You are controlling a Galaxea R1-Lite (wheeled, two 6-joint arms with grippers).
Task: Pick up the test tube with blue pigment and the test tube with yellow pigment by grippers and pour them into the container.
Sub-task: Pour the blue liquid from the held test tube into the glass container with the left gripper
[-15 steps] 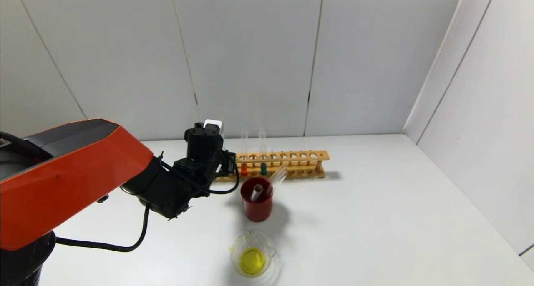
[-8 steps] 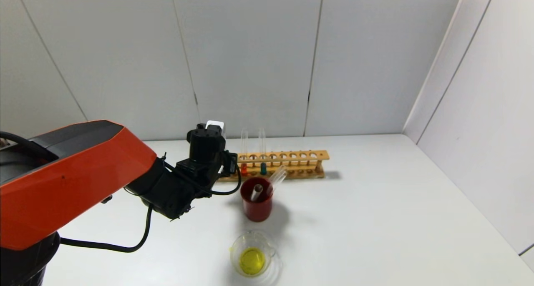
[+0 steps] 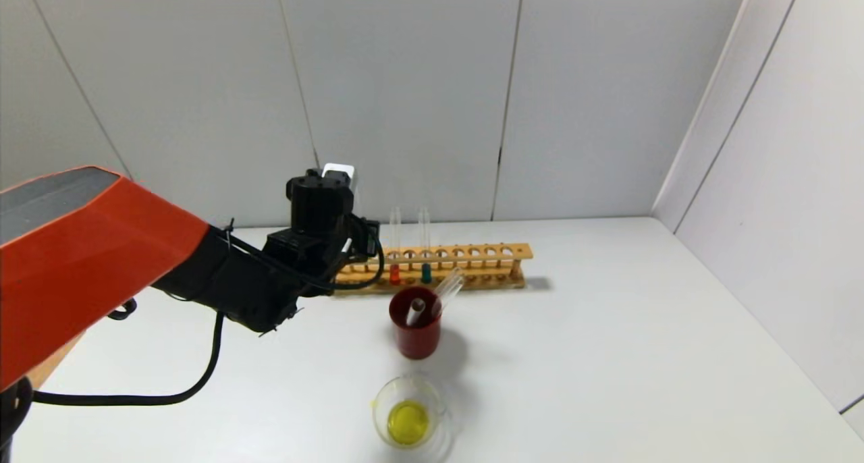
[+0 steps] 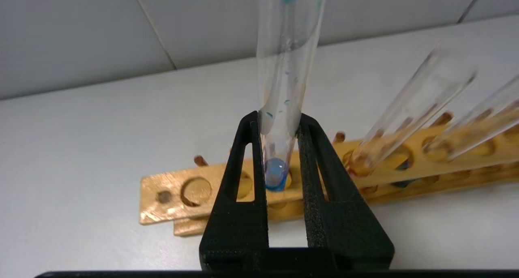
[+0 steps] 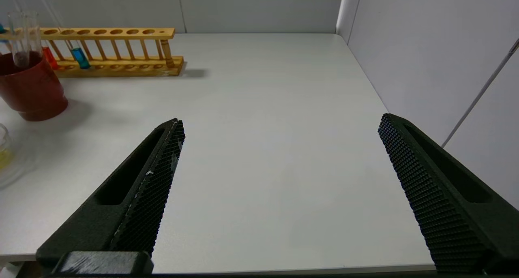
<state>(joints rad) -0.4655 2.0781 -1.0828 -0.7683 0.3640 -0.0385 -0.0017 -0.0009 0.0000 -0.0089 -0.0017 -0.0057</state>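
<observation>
My left gripper is shut on the test tube with blue pigment and holds it upright just above the left end of the wooden rack. Blue liquid sits at the tube's round bottom. In the head view the gripper's black wrist hides the held tube. A second teal-blue tube stands in the rack. The container, a low glass beaker, holds yellow liquid near the front. No tube with yellow liquid shows. My right gripper is open and empty over bare table at the right.
A red-orange tube stands in the rack beside the teal one. A dark red cup with two empty tubes stands between rack and beaker. Walls close in behind and on the right.
My left arm has risen, and its gripper stands higher over the rack's left end. The right arm has not visibly moved.
</observation>
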